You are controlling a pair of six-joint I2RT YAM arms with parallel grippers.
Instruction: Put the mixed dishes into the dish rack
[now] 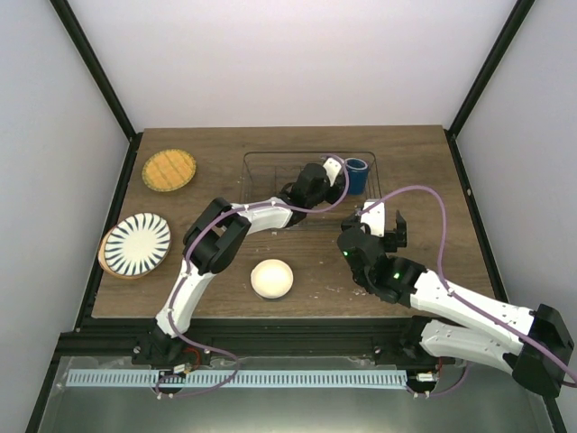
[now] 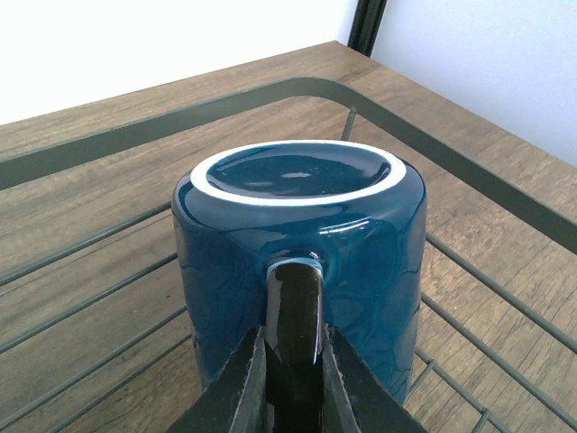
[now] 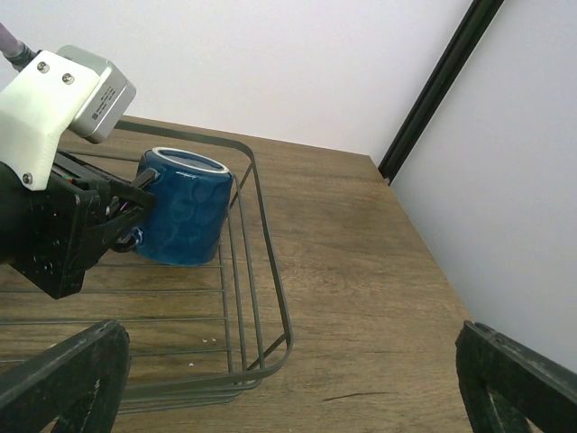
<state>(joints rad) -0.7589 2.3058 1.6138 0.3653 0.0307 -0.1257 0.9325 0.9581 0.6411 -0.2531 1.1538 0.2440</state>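
The dark blue cup [image 2: 297,234] is upside down, base up, inside the far right corner of the wire dish rack [image 1: 261,161]. My left gripper [image 2: 293,383] is shut on its handle. In the right wrist view the cup [image 3: 185,216] sits low at the rack [image 3: 270,262] floor, slightly tilted. From above, the cup [image 1: 358,173] shows just past the left gripper [image 1: 335,173]. My right gripper [image 1: 383,225] stands open and holds nothing, at the rack's near right corner. A cream bowl [image 1: 272,278] lies near the table's front. The orange-yellow plate [image 1: 169,170] lies far left. The striped plate [image 1: 137,244] rests on the tan plate [image 1: 105,259].
The left arm [image 1: 257,215] reaches across the rack's near rim. The right arm [image 1: 451,302] comes in from the lower right. Black frame posts [image 1: 469,99] rise at the table's back corners. The table's right edge [image 3: 397,189] lies close past the rack.
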